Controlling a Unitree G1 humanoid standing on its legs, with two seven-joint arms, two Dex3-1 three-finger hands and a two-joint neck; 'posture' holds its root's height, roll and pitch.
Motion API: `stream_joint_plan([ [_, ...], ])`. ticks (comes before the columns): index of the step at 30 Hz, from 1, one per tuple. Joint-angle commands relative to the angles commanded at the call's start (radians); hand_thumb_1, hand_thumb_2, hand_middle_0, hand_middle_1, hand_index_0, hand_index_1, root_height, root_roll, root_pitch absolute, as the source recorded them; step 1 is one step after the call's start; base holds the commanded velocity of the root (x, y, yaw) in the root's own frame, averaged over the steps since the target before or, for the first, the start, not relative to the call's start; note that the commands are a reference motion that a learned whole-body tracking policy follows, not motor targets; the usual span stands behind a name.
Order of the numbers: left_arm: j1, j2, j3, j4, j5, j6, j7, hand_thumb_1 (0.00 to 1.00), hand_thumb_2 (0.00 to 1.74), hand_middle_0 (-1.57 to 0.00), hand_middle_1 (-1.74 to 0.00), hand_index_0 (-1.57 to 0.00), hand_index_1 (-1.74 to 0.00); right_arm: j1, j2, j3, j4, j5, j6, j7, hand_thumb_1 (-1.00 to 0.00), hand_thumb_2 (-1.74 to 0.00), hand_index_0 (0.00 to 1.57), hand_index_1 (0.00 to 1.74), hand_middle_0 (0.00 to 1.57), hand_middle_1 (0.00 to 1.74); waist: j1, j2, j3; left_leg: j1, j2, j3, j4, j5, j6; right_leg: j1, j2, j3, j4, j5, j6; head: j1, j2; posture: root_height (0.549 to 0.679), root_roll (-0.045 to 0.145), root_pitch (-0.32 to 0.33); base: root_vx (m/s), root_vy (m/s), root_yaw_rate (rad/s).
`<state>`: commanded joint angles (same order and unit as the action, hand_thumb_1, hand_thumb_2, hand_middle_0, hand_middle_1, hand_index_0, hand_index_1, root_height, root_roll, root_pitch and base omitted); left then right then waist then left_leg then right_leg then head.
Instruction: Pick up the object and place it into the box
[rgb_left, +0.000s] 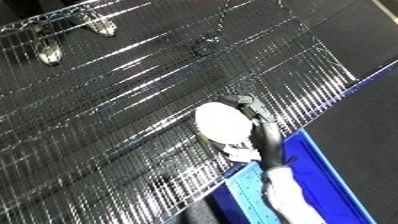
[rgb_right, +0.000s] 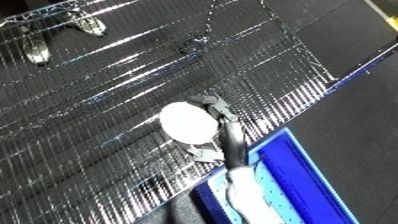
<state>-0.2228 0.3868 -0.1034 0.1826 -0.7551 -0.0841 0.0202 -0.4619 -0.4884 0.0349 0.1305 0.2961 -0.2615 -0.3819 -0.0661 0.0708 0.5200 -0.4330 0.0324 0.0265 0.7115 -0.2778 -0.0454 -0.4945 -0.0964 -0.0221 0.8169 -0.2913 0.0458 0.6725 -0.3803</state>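
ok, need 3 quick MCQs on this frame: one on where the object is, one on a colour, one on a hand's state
1. Where is the white round object?
A. inside the bin
B. over the wire rack, at the hand
C. on the dark floor

2. What colour is the bin?
A. blue
B. red
C. green

3. What is the state of the right hand?
A. not in view
B. open, well away from the object
C. fingers curled round the object

Answers:
1 B, the object shows against the wire rack, outside the bin's rim.
2 A, its walls are bright blue.
3 C, dark fingers wrap the object's edge.
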Motion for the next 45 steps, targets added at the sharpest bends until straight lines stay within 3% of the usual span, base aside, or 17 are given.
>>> stream_joint_plan([
  [4,0.028,-0.001,0.018,-0.004,-0.001,-0.006,-0.021,1.0,1.74,-1.57,-1.74,-1.57,-1.74,0.079,0.008,-0.043,-0.06,0.017,-0.025,-0.009,-0.7,-1.22,1.1,1.22,1.1,1.22,-0.018,-0.007,0.0,0.034,0.009,0.011,-0.013,-0.006,0.0008,0.027,-0.0004,0.008,-0.019,0.004,0.007,0.045,0.041,0.639,0.079,0.008,-0.012,0.023,-0.118],
  [7,0.049,0.0,0.03,-0.012,-0.027,0.0,-0.037,1.0,1.74,-1.57,-1.74,-1.57,-1.74,0.133,0.005,-0.064,-0.095,0.035,-0.019,-0.012,-0.7,-1.22,1.1,1.22,1.1,1.22,-0.038,-0.005,0.0,0.056,0.017,0.023,-0.037,0.0,0.0008,0.035,0.0024,0.016,-0.028,0.005,0.0097,0.064,0.047,0.64,0.078,0.005,-0.037,0.049,-0.157],
  [12,0.064,-0.006,0.027,0.005,-0.059,-0.03,-0.039,1.0,1.74,-1.57,-1.74,-1.57,-1.74,0.206,-0.005,-0.088,-0.115,0.052,-0.052,-0.035,-0.7,-1.22,1.1,1.22,1.1,1.22,-0.082,0.016,0.0,0.087,0.015,0.043,-0.055,0.001,0.003,0.04,0.0017,0.039,-0.031,0.002,0.0115,0.102,0.07,0.64,0.083,-0.003,-0.017,0.1,-0.176],
  [19,0.074,-0.031,0.017,0.017,-0.067,-0.071,-0.051,1.0,1.74,-1.57,-1.74,-1.57,-1.74,0.264,-0.051,-0.148,-0.114,0.05,-0.062,-0.062,-0.7,-1.22,1.1,1.22,1.1,1.22,-0.14,0.058,0.0,0.132,0.013,0.089,-0.09,0.003,-0.0035,0.049,-0.0013,0.071,-0.06,-0.001,0.0097,0.162,0.092,0.642,0.098,-0.002,-0.024,0.129,-0.185],
  [26,0.096,-0.06,0.017,0.027,-0.072,-0.104,-0.061,1.0,1.74,-1.57,-1.74,-1.57,-1.74,0.35,-0.051,-0.212,-0.121,0.064,-0.144,-0.098,-0.7,-1.22,1.1,1.22,1.1,1.22,-0.193,0.088,0.0,0.166,0.014,0.125,-0.107,0.007,-0.0086,0.054,0.0009,0.096,-0.081,-0.004,0.0095,0.221,0.079,0.644,0.107,0.0,-0.014,0.097,-0.146],
  [31,0.107,-0.076,0.017,0.026,-0.077,-0.116,-0.06,1.0,1.74,-1.57,-1.74,-1.57,-1.74,0.402,-0.034,-0.253,-0.11,0.06,-0.241,-0.139,-0.7,-1.22,1.1,1.22,1.1,1.22,-0.224,0.101,0.0,0.187,0.015,0.144,-0.114,0.007,-0.0097,0.06,0.0004,0.108,-0.098,0.002,0.0137,0.239,0.077,0.645,0.112,-0.001,0.001,0.066,-0.113],
  [35,0.103,-0.08,0.01,0.026,-0.086,-0.12,-0.054,1.0,1.74,-1.57,-1.74,-1.57,-1.74,0.411,-0.039,-0.281,-0.093,0.073,-0.278,-0.147,-0.5,-0.87,0.79,0.87,0.79,0.87,-0.239,0.11,0.0,0.197,0.015,0.154,-0.119,0.007,-0.0113,0.062,-0.0004,0.112,-0.113,0.006,0.0166,0.259,0.083,0.646,0.115,0.002,-0.016,0.045,-0.079],
  [45,0.096,-0.091,-0.007,0.03,-0.101,-0.126,-0.049,1.0,1.74,-1.57,-1.74,-1.57,-1.74,0.409,-0.046,-0.293,-0.043,0.125,-0.29,-0.105,0.0,0.0,0.0,0.0,0.0,0.0,-0.251,0.125,0.0,0.214,0.012,0.162,-0.134,0.015,-0.0149,0.07,-0.0005,0.119,-0.14,0.016,0.0174,0.278,0.074,0.649,0.118,0.004,-0.009,0.02,-0.029],
])
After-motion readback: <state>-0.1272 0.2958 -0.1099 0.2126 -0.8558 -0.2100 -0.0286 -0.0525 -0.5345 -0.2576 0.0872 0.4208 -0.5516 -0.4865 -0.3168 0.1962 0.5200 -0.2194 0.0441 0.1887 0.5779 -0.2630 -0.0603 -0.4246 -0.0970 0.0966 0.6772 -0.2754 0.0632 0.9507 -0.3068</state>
